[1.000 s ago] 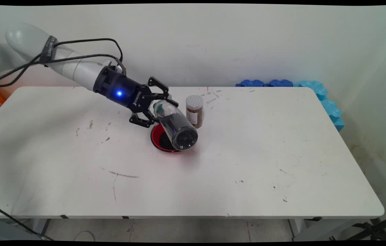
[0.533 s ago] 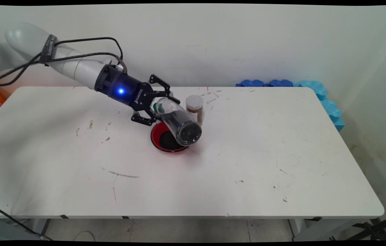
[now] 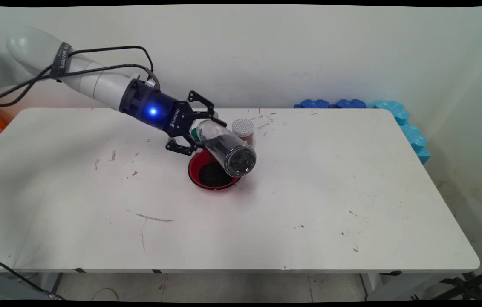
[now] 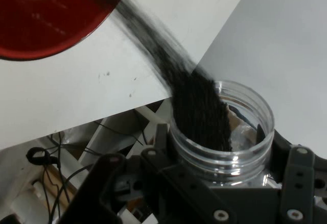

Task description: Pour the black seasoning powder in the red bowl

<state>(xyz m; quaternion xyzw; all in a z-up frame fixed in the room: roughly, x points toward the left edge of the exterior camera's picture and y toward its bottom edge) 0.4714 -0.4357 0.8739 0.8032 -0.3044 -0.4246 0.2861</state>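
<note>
While tipped mouth-down over the red bowl (image 3: pixel 213 175), a clear jar (image 3: pixel 226 147) is pinched near its open end by the jaws of the black gripper (image 3: pixel 196 134). Dark grains (image 4: pixel 196 109) are seen streaming from the jar mouth (image 4: pixel 222 127) toward the bowl (image 4: pixel 51 15) in the hand view; a dark pile is already lying inside the bowl. A small brown-filled shaker with a white perforated lid (image 3: pixel 243 130) is partly hidden just behind the jar. Everything is carried on the white counter (image 3: pixel 330 192), its surface scuffed and marked. Blue foam pieces (image 3: pixel 388 117) are lined along the counter's far right edge.
</note>
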